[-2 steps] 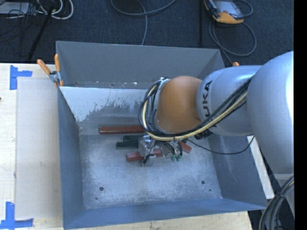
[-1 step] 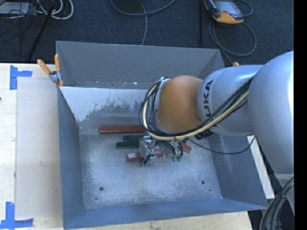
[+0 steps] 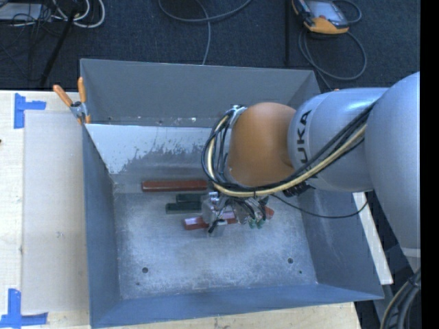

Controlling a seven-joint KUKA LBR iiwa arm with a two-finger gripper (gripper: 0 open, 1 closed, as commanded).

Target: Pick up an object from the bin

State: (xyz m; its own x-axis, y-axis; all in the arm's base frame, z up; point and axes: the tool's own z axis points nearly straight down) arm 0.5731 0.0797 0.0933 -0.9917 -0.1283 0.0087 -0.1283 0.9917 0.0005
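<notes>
A small reddish-brown block (image 3: 194,223) is lying on the floor of the bin (image 3: 101,218), just below the centre of the frame. Its long axis is running roughly left to right, and its right end is sitting at the tool (image 3: 214,219). Whether the tool is open or closed cannot be told; it is hanging low under the arm's orange cover (image 3: 257,142). A dark block (image 3: 185,203) is lying just above the small one, and a long reddish-brown bar (image 3: 173,184) is lying higher still, also pointing left to right. The grey bin floor is looking scuffed and whitish. A pale worktop (image 3: 48,204) is flanking the bin at left, and cables (image 3: 88,9) are trailing over dark floor (image 3: 151,40) along the top.
</notes>
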